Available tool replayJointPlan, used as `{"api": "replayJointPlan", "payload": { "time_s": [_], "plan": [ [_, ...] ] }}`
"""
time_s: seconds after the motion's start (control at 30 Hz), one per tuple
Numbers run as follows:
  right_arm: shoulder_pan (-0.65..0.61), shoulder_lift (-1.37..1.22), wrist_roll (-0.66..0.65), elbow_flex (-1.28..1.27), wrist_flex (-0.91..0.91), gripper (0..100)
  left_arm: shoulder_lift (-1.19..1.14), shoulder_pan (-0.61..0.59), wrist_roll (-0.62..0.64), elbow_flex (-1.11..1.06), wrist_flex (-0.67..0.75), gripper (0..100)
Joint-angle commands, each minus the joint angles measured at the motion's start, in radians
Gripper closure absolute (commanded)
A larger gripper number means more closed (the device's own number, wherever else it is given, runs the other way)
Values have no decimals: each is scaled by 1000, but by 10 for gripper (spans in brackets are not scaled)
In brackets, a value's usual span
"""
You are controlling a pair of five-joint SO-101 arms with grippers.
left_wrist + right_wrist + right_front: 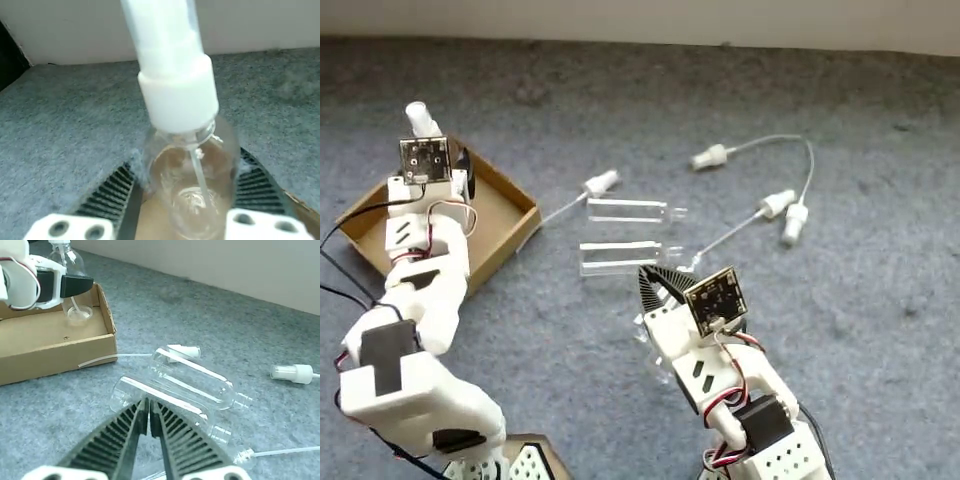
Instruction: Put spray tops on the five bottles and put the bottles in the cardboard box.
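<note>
- the left gripper (185, 197) is clamped on a clear bottle (187, 170), one finger on each side of its body.
- this bottle stands upright with a white spray top (177, 95) on its neck, its base low inside the cardboard box (492, 215); i cannot tell if it touches the box floor.
- the right gripper (149, 412) has its fingers together, holding nothing, just beside the nearer of two bare bottles.
- those two bottles (625, 210) (620, 257) lie on their sides on the grey carpet (840, 300), side by side, right of the box.
- four loose spray tops with tubes lie on the carpet: one (602, 183) near the box, one (712, 157) farther back, and two (777, 203) (795, 222) close together.
</note>
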State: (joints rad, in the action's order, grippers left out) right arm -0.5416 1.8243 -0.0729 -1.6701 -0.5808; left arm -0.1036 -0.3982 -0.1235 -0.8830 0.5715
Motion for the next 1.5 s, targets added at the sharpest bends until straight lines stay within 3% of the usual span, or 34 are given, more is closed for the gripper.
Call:
{"api": "replayJointPlan", "payload": {
  "time_s": [0.0,0.37,0.53,0.67,0.87,1.0,1.1,1.33,1.47],
  "plan": [
    [19,12,-11,-117,-13,995,-47,-24,-5,136,34,879],
    [19,12,-11,-117,-15,995,-99,-33,-5,171,8,877],
    [19,12,-11,-117,-15,995,-99,-31,-3,255,-226,877],
    [19,12,-11,-117,-15,995,-104,-33,-3,308,-319,880],
    [19,12,-11,-117,-15,995,-105,-28,-3,305,-321,880],
    [19,12,-11,-117,-15,995,-97,-31,124,311,-321,880],
    [19,12,-11,-117,-15,995,-105,-24,144,311,-319,880],
    [19,10,-11,-117,-15,995,-107,-16,138,225,-140,878],
    [19,10,-11,-117,-15,995,-107,-16,138,197,-118,877]
  ]
}}
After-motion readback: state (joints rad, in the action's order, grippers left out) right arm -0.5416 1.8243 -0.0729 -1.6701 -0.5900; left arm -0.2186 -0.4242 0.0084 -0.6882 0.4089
